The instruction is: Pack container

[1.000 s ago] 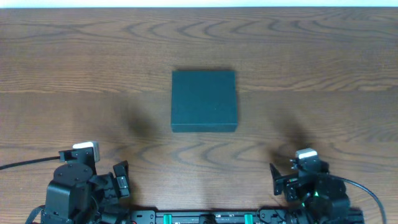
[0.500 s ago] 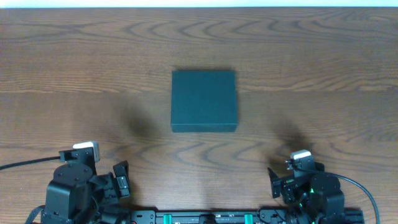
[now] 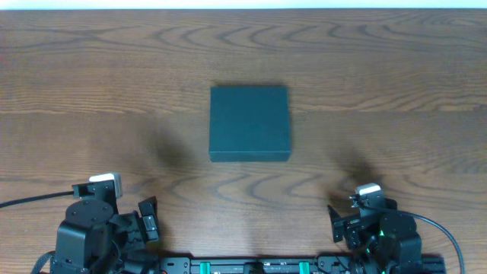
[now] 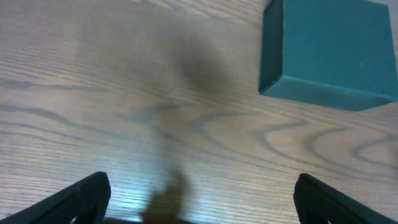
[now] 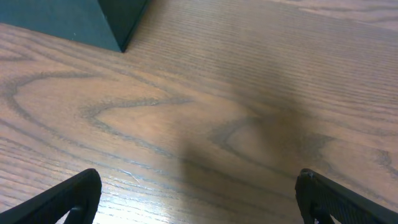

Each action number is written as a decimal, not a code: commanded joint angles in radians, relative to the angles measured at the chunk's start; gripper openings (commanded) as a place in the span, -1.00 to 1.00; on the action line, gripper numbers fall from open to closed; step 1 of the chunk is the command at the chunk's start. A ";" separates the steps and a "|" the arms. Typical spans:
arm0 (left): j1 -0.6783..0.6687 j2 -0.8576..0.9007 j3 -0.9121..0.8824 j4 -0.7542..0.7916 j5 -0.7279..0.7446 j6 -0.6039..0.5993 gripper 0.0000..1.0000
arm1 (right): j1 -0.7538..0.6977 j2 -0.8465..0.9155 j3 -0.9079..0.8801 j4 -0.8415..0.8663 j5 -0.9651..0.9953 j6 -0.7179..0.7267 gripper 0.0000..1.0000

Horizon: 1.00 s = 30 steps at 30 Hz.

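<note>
Sitting near the middle of the desk [image 3: 91, 91], a dark teal square box [image 3: 249, 122] rests flat on the wood with its top closed and nothing on it. Both arms are at the near edge, well apart from the box, one on each side. Left fingers [image 3: 148, 217]: spread wide. In the left wrist view the two dark tips show only at the lower corners of the frame, with bare wood grain and a soft shadow between them. They hold nothing and touch nothing, and the tips themselves are well above the desk. From that camera the box lies up and to the right, with one corner and a side wall facing the lens, clear of the fingers. Right fingers [image 3: 338, 222]: likewise wide open, the tips at the lower corners of the right wrist view and empty wood between them, gripping nothing. There the box shows only as a dark corner at the upper left edge, far from the tips. Overhead, the box is square to the desk edges, slightly nearer the far side than the arms' side, and about midway between the two arms. A black cable [image 3: 30, 201] trails off to the left from the left arm and another curves away on the right.
</note>
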 commanded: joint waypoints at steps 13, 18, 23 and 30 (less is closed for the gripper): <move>0.048 -0.206 -0.170 0.229 0.014 0.319 0.90 | -0.010 -0.011 -0.004 -0.008 -0.015 -0.012 0.98; 0.072 -0.389 -0.362 0.304 0.041 0.319 0.90 | -0.010 -0.011 -0.004 -0.008 -0.015 -0.012 0.99; 0.072 -0.494 -0.512 0.339 0.043 0.318 0.91 | -0.010 -0.011 -0.004 -0.008 -0.015 -0.012 0.99; 0.063 -0.505 -0.534 0.294 0.059 0.318 0.90 | -0.010 -0.011 -0.004 -0.008 -0.015 -0.012 0.98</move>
